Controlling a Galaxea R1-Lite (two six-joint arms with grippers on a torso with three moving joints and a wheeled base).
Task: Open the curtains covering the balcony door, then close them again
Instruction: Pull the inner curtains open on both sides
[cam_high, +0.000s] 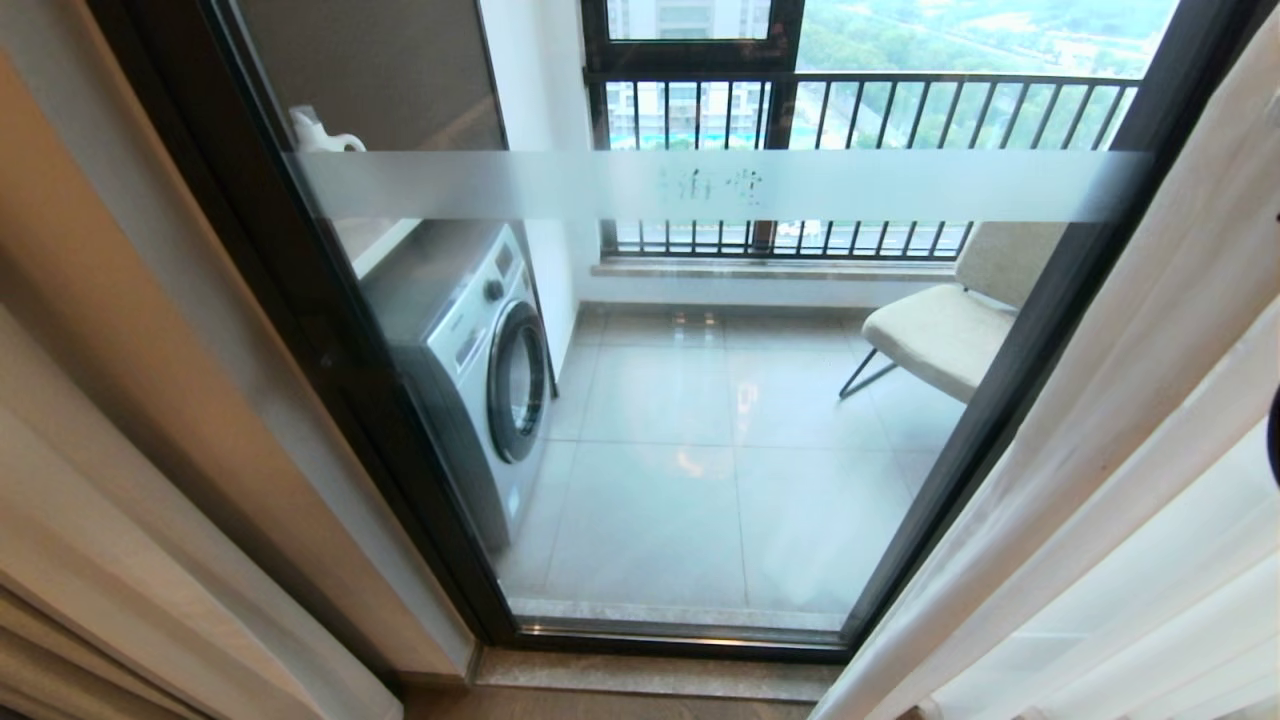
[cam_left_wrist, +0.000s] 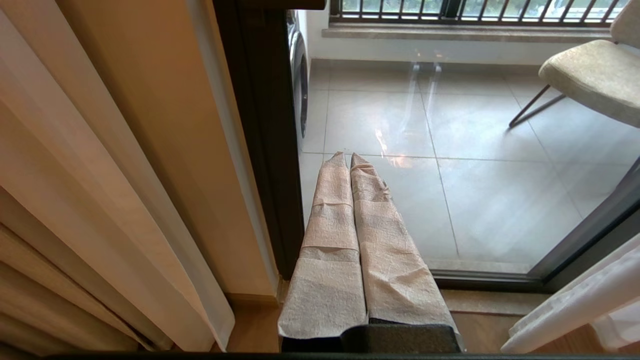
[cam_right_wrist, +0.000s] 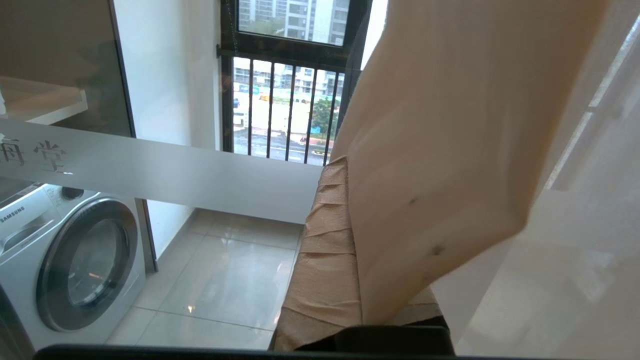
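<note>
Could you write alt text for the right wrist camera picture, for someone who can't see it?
The right gripper, its jaws shut on a fold of greyish-beige curtain, stands before the glass balcony door with its frosted band. Through the glass show a washing machine, grey floor tiles and a black-railed window.

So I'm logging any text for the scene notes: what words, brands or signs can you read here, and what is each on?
"SAMSUNG": on the washing machine, top left of its front panel, right wrist view.
"堂": on the frosted band of the balcony door; the character beside it is cut off.
Same characters on the band in the head view: too faint to read.
Nothing else legible.
</note>
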